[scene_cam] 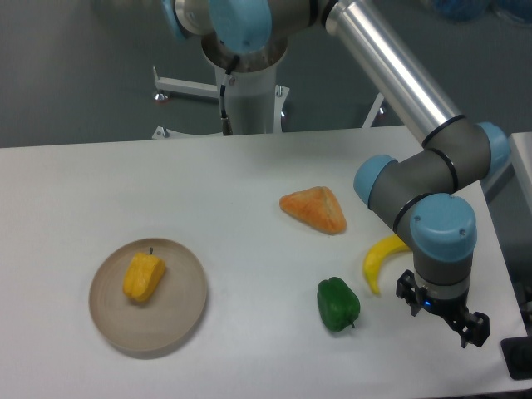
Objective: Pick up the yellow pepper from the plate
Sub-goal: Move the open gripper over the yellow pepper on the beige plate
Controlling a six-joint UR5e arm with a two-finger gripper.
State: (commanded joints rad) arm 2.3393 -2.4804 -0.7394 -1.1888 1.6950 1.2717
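Camera's fixed view takes in a wide white bench (249, 179) running across the whole scene, with grey floor behind it. Over the right half reaches the arm (399, 79), a silver tube with grey joints and pale blue caps, coming down from the top middle and bending at the elbow above the right edge of the bench. Its gripper (441, 320) points down at the bench near the front right corner, dark and small. Two dark fingers (475, 330) show at its lower end with a gap between them, parted and holding nothing; how wide the gap is cannot be judged from this angle.

At the front left sits the plate (179, 320), round, tan and shallow with a low rim. The yellow pepper (143, 277) lies on it, a little left of its middle, tipped on its side with the short dark stem pointing away towards the back. It is well apart from the gripper, across most of the bench.

Near the middle lies an orange wedge-shaped piece (314, 209). Right of it and nearer the front, a curved yellow banana (379, 259) lies just beside the arm's wrist. A green pepper (337, 304) rests in front of the wedge, left of the gripper.
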